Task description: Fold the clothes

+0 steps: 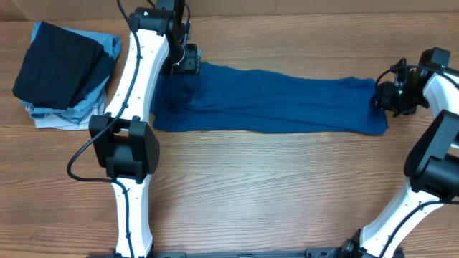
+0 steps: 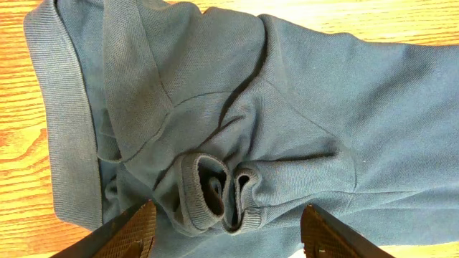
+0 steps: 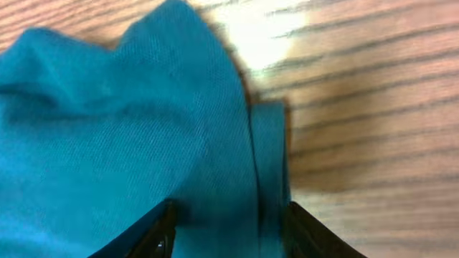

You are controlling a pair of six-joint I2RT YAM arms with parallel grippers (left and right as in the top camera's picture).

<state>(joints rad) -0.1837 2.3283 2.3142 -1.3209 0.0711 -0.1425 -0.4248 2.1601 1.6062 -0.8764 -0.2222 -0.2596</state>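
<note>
A dark blue shirt (image 1: 272, 104) lies flat in a long band across the wooden table. My left gripper (image 1: 185, 63) is at the shirt's left, upper end. In the left wrist view its jaws (image 2: 226, 215) are wide open over the shirt (image 2: 301, 107), with the ribbed sleeve cuffs (image 2: 215, 190) bunched between them. My right gripper (image 1: 380, 98) is at the shirt's right end. In the blurred right wrist view its fingers (image 3: 229, 215) stand apart with the shirt's hem edge (image 3: 265, 165) lying between them; they do not pinch it.
A pile of folded clothes (image 1: 64, 72), dark navy on top of light blue, sits at the far left of the table. The wooden table (image 1: 272, 186) runs in front of the shirt. Both arm bases stand at the near edge.
</note>
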